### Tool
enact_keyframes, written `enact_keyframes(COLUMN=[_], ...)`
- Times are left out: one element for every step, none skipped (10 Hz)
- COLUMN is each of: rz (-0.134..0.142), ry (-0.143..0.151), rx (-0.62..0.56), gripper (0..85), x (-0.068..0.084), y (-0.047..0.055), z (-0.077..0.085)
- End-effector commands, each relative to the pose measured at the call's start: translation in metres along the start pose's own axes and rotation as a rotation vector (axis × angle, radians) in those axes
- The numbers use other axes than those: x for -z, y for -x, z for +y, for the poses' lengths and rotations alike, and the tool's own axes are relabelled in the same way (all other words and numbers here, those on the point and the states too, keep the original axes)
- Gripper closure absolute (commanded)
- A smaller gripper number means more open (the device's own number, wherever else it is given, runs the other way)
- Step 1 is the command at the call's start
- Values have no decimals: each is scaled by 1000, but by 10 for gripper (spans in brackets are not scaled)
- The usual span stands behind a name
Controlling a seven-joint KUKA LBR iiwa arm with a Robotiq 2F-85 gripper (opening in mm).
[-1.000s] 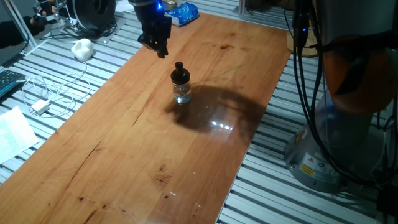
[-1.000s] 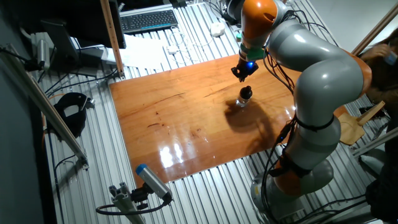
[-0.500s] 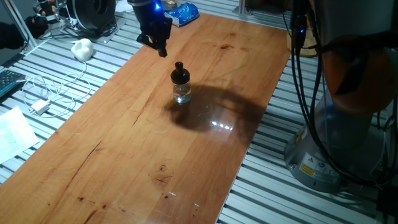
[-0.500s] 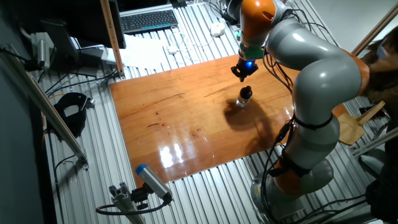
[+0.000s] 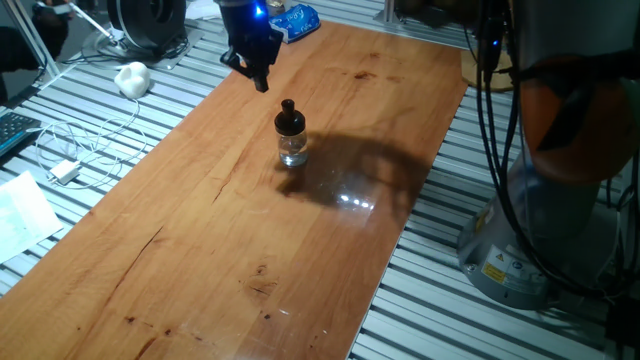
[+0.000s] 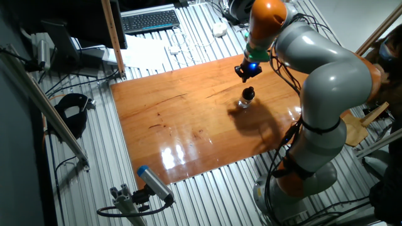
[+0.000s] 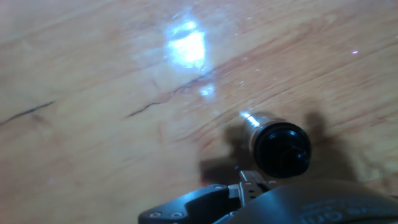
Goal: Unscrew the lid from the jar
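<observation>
A small clear glass jar [image 5: 293, 150] stands upright on the wooden table [image 5: 200, 230], and the black lid [image 5: 289, 119] with its narrow knob sits on it. In the other fixed view the jar [image 6: 246, 102] is just below the hand. My gripper [image 5: 261, 83] hangs in the air above and beyond the jar, apart from it, with its fingers drawn to one tip and holding nothing. From the hand view I look down on the lid [image 7: 281, 149] at lower right. Only the hand's dark body shows along the bottom edge.
A blue packet [image 5: 290, 22] lies at the table's far end. Left of the table on the slatted bench lie a white lump [image 5: 132, 78], white cables [image 5: 70, 150] and paper [image 5: 22, 215]. The arm's base [image 5: 560, 190] stands at the right.
The gripper has turned slightly, and the arm has shifted a little. The jar and lid have not moved.
</observation>
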State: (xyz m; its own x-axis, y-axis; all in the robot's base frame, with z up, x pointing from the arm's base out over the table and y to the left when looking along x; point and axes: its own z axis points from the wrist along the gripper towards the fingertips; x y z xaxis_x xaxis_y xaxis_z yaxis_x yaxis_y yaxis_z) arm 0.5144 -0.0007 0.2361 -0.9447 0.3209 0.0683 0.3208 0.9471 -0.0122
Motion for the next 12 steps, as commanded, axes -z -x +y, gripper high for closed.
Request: enact_keyframes(rz=[-10,0,10,12,10,7,-22,-43,-49,-57,-55,-49], ry=[-6,-14,9,5,-17,-38,-58,-70,-70,-69,-69,-59], rx=[-32,-50,-73,-69,-69,-72,-71,-71,-63,-57,-45,-30], gripper=[850,850,850,850,850,680,510,340,170,170,170,170], x=[0,0,0,0,0,0,0,0,-2,-4,-6,-7], y=[0,0,0,0,0,0,0,0,3,7,10,13], z=[0,0,0,0,0,0,0,0,-5,-12,-21,-32])
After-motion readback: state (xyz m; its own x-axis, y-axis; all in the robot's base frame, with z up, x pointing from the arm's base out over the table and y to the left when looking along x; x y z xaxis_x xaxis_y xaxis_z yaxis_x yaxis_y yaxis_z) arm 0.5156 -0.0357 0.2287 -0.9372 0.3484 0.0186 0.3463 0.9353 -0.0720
